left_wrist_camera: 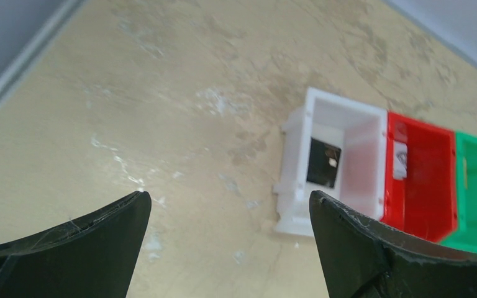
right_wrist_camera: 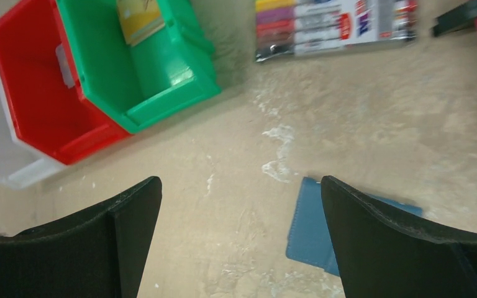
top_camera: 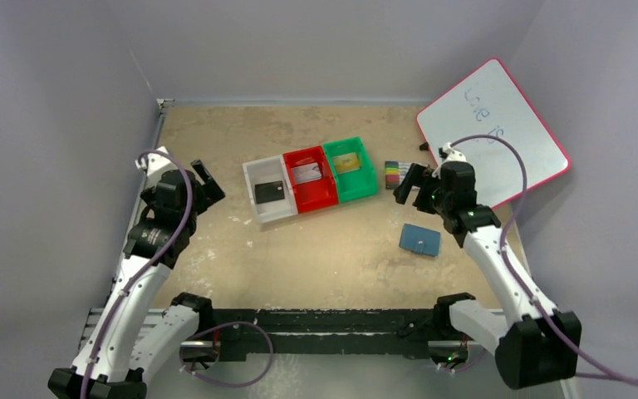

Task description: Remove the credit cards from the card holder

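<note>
The teal-blue card holder (top_camera: 419,239) lies shut on the table with its white snap dot up, near the right arm. In the right wrist view the card holder (right_wrist_camera: 309,231) is partly hidden behind my right finger. A black credit card (top_camera: 269,192) rests in the white bin (top_camera: 255,172), a silver one (top_camera: 306,173) in the red bin (top_camera: 320,199), a gold one (top_camera: 346,163) in the green bin (top_camera: 361,187). My right gripper (top_camera: 407,184) (right_wrist_camera: 239,186) hangs open above and beyond the holder, holding nothing. My left gripper (top_camera: 209,184) (left_wrist_camera: 230,198) is open and holds nothing, left of the white bin (left_wrist_camera: 295,186), whose black card (left_wrist_camera: 323,162) shows.
A pack of coloured markers (top_camera: 395,174) (right_wrist_camera: 335,25) lies right of the green bin (right_wrist_camera: 161,93). A red-rimmed whiteboard (top_camera: 493,133) leans at the back right, a small black object (right_wrist_camera: 459,15) beside it. Grey walls close in the table on the left, back and right.
</note>
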